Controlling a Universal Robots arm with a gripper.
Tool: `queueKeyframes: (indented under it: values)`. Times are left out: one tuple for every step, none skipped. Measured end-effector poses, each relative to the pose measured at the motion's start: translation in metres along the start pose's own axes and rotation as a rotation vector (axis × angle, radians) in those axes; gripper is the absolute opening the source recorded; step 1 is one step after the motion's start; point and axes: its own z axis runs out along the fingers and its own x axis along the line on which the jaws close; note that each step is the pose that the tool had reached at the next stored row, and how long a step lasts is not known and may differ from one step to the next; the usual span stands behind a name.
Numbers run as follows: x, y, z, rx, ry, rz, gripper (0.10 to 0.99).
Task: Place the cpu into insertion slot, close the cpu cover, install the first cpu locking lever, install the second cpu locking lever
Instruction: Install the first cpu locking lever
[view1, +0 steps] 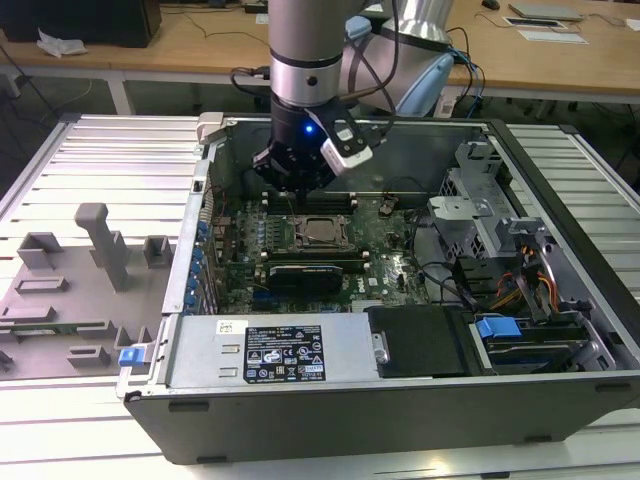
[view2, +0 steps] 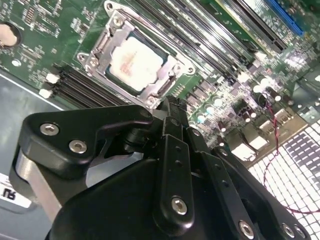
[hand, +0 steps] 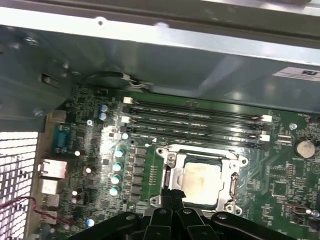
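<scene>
The cpu (view2: 135, 62) lies flat in the insertion slot (hand: 231, 186) on the green motherboard, its pale metal top showing through the window of the cpu cover (hand: 205, 151), which lies down over it. In the exterior view the cpu (view1: 325, 232) sits just in front of my gripper (view1: 299, 192), which hangs low inside the grey case. In both wrist views my gripper (view2: 169, 106) is shut, its black fingertips (hand: 173, 194) pressed together right at the socket's silver edge. Nothing shows between the fingers.
Long black memory slots (hand: 195, 122) run beside the socket. The case's grey wall (hand: 165, 55) stands close behind them. A black drive carrier (view1: 415, 340) and drive cage with a blue tab (view1: 498, 327) fill the exterior view's right. A grey fixture block (view1: 100, 250) stands outside on the left.
</scene>
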Motion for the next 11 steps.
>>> queueKeyframes:
  values:
    - [0.0029,0.0007,0.0,0.0,0.0,0.0,0.106]
    - [0.0046,0.0011,0.0,0.0,0.0,0.0,0.106]
    - [0.0063,0.0015,0.0,0.0,-0.0001,0.0,0.106]
    - [0.008,0.002,0.0001,0.0,-0.0002,0.0,0.106]
    - [0.0102,0.0025,0.0001,0.0,-0.0001,0.0,0.106]
    - [0.0126,0.0032,0.0002,0.0,-0.0002,0.0,0.106]
    - [0.0143,0.0038,0.0002,0.0,-0.0002,0.0,0.106]
    - [0.0175,0.0047,0.0001,0.0,-0.001,0.0,0.106]
    - [0.0209,0.0058,0.0002,-0.004,-0.0064,-0.001,0.106]
    - [0.0228,0.0061,0.0002,-0.01,-0.0154,-0.001,0.106]
    - [0.0245,0.0064,0.0002,-0.018,-0.0244,-0.001,0.106]
